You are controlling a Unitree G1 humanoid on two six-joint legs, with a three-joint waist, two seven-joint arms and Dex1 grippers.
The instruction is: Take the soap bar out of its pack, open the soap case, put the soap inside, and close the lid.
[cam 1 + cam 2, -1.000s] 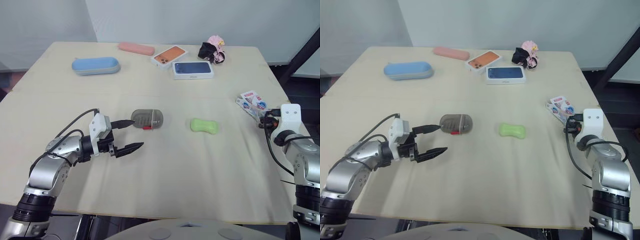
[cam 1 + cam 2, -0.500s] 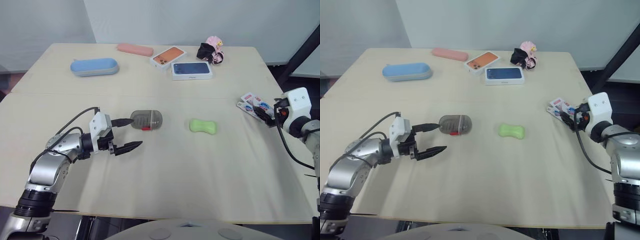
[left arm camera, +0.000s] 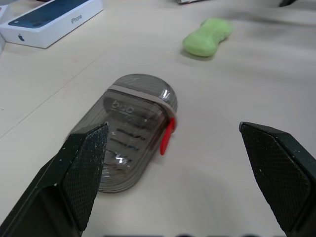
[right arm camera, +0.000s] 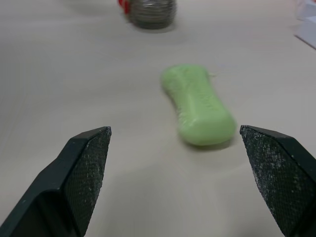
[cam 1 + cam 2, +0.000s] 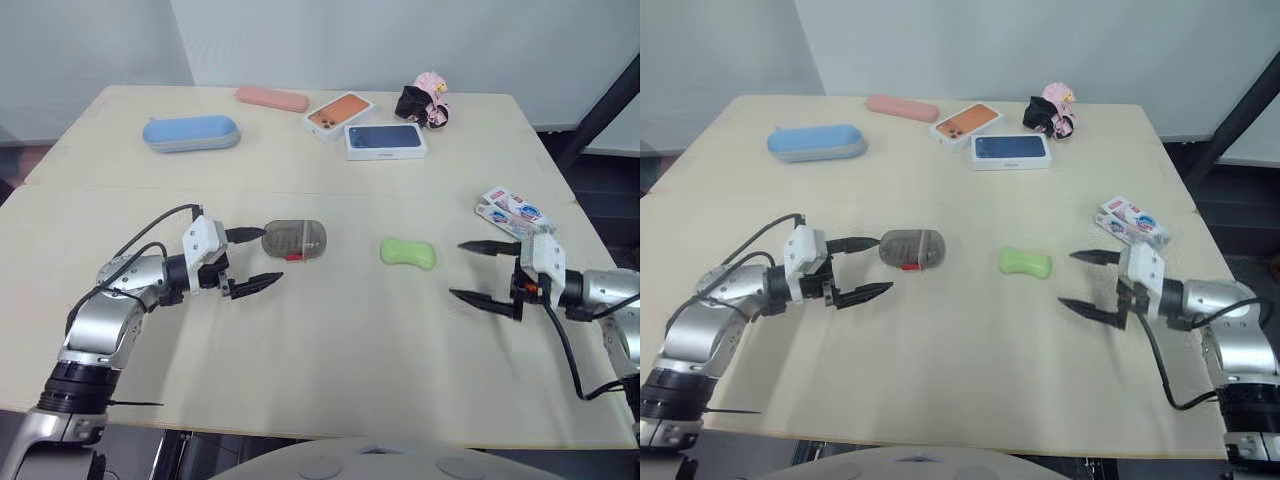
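A beige table point(image 5: 330, 360) is carrying five things along its far edge. A long blue case point(image 5: 191, 132) is lying toward the far left corner, with a slim pink case point(image 5: 272, 98) lying nearer the edge. An orange phone box point(image 5: 339, 110) and a dark blue phone box point(image 5: 385, 139) are sitting close together mid-edge. A pink and black bundle point(image 5: 424, 101) is resting just right of them.

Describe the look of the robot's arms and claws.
The left arm and right arm are silver-grey rounded shells with black joints. A white block sits at each wrist, trailing a black cable. The left claw and right claw have two black tapered fingers with dimpled pads.
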